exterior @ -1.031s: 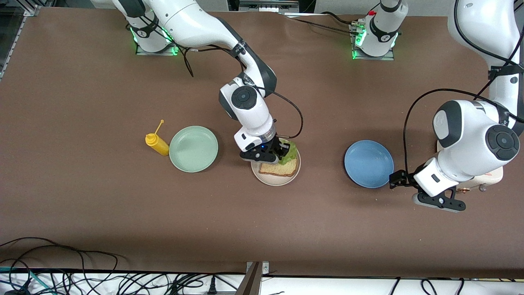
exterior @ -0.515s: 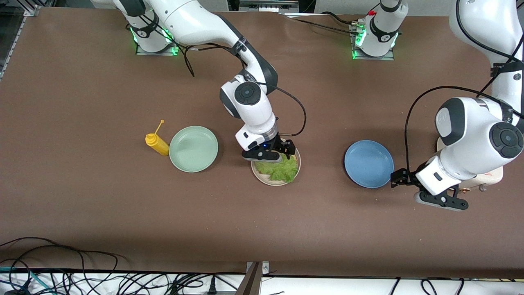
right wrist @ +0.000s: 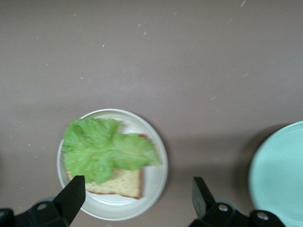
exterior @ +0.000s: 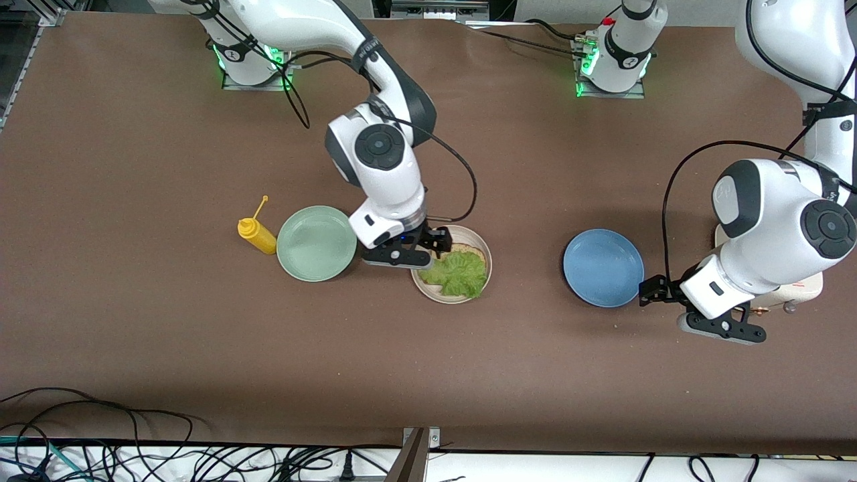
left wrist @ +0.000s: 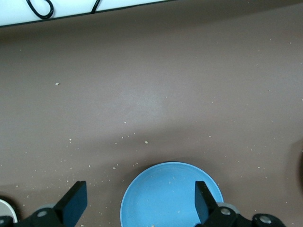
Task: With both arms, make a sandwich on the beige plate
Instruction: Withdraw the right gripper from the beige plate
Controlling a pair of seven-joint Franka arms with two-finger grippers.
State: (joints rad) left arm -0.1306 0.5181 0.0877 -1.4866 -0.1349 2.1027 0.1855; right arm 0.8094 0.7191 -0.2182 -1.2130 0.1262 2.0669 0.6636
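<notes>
The beige plate (exterior: 483, 268) lies mid-table with one bread slice (exterior: 471, 252) on it. A ruffled green lettuce leaf (exterior: 457, 273) covers most of that slice. In the right wrist view the lettuce (right wrist: 102, 151) lies loose on the bread (right wrist: 124, 183), reaching over the plate's rim (right wrist: 158, 175) at one side. My right gripper (exterior: 420, 251) hangs open and empty over the plate's edge toward the mint-green plate; its jaws (right wrist: 136, 194) stand wide apart. My left gripper (exterior: 683, 311) waits open and empty beside the blue plate (exterior: 602, 268), toward the left arm's end.
A mint-green plate (exterior: 316, 242) and a yellow squeeze bottle (exterior: 256, 235) sit toward the right arm's end. The blue plate (left wrist: 165, 198) holds only crumbs. A cream-coloured object (exterior: 807, 286) is mostly hidden under the left wrist. Cables run along the table's front edge.
The right gripper let go of the lettuce, which now lies spread over the bread, and has drawn away toward the mint-green plate with its jaws open. The left arm has barely moved.
</notes>
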